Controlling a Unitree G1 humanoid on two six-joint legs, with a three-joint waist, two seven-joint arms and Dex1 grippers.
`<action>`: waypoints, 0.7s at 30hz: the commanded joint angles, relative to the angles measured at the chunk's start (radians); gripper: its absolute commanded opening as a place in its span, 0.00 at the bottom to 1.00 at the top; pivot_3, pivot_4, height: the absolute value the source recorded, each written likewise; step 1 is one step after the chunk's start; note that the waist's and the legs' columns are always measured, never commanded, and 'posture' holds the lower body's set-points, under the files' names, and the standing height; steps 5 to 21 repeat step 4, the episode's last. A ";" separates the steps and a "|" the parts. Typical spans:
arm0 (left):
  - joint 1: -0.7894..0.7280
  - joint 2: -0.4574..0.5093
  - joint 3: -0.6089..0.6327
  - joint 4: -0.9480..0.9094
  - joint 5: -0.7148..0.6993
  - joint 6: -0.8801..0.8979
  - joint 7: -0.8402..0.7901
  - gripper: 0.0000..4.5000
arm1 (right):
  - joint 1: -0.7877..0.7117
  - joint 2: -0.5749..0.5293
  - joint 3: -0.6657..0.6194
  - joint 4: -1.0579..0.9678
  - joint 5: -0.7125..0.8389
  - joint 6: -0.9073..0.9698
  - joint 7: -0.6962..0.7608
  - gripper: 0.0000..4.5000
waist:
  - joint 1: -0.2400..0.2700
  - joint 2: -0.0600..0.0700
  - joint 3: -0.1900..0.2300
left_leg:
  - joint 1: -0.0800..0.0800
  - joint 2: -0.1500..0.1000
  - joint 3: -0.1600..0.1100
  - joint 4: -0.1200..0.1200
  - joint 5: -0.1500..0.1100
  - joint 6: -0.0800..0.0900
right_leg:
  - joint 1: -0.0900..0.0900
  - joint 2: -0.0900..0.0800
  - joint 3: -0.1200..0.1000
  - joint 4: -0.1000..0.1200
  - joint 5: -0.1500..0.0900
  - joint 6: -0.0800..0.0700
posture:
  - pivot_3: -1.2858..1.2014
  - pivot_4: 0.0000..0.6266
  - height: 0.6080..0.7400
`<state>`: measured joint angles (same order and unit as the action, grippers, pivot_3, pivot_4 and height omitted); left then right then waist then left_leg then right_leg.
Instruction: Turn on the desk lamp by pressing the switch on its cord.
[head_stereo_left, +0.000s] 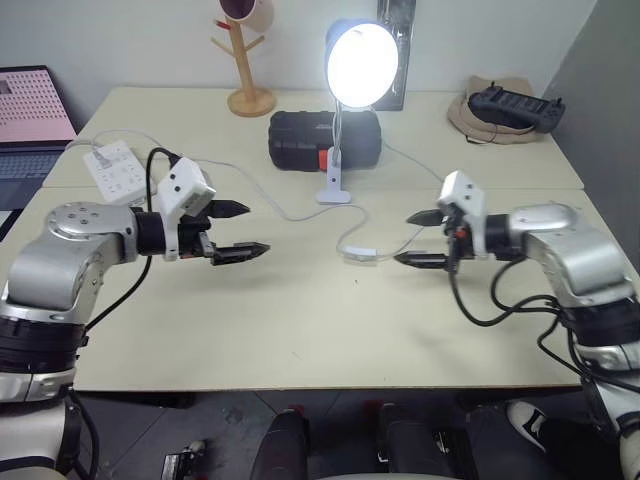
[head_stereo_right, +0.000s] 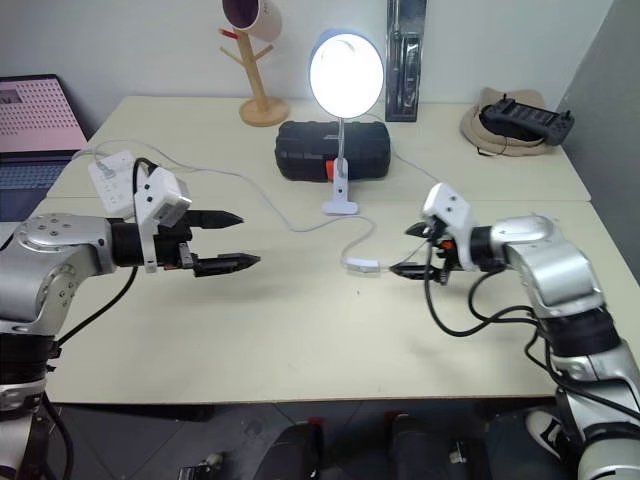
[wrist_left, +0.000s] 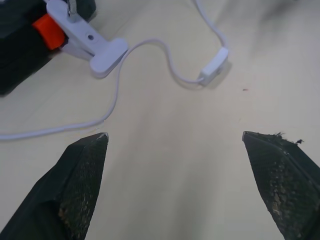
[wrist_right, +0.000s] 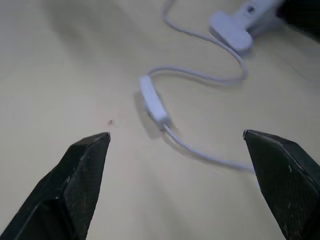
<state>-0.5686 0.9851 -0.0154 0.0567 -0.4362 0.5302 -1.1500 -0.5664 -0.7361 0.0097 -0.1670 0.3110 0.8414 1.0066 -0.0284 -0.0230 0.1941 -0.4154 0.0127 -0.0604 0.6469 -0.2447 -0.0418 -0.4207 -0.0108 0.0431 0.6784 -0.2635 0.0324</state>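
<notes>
Head cams sit up high, looking forward and down over the table (head_stereo_left: 300, 340), so both eyes catch basically the same spread. Each wrist cam looks along its own fingers, way closer to the tabletop. Both wrist views share the switch (wrist_left: 214, 65) and cord (wrist_right: 200, 150) lying ahead of the fingertips.

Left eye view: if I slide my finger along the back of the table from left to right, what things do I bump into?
Laptop → wooden mug tree → black case with the lit desk lamp in front of it → tan cloth with a black controller on top.
</notes>
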 joint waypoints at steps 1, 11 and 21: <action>-0.025 0.023 0.015 0.035 0.033 -0.056 -0.049 1.00 | 0.123 -0.039 -0.157 -0.189 0.082 0.041 -0.035 1.00 | -0.001 0.000 0.000 | 0.000 0.000 0.000 0.000 0.000 0.000 | 0.000 0.000 0.000 0.000 0.000 0.000 | 0.52 0.24 1.00; -0.059 -0.013 0.000 0.108 0.073 -0.100 -0.042 1.00 | 0.235 -0.043 -0.227 -0.280 0.112 0.069 -0.075 1.00 | -0.001 0.000 0.000 | 0.000 0.001 0.000 0.000 0.000 0.000 | 0.000 0.001 0.000 0.000 0.000 0.000 | 0.52 0.24 1.00; -0.059 -0.013 0.000 0.108 0.073 -0.100 -0.042 1.00 | 0.235 -0.043 -0.227 -0.280 0.112 0.069 -0.075 1.00 | -0.001 0.000 0.000 | 0.000 0.001 0.000 0.000 0.000 0.000 | 0.000 0.001 0.000 0.000 0.000 0.000 | 0.52 0.24 1.00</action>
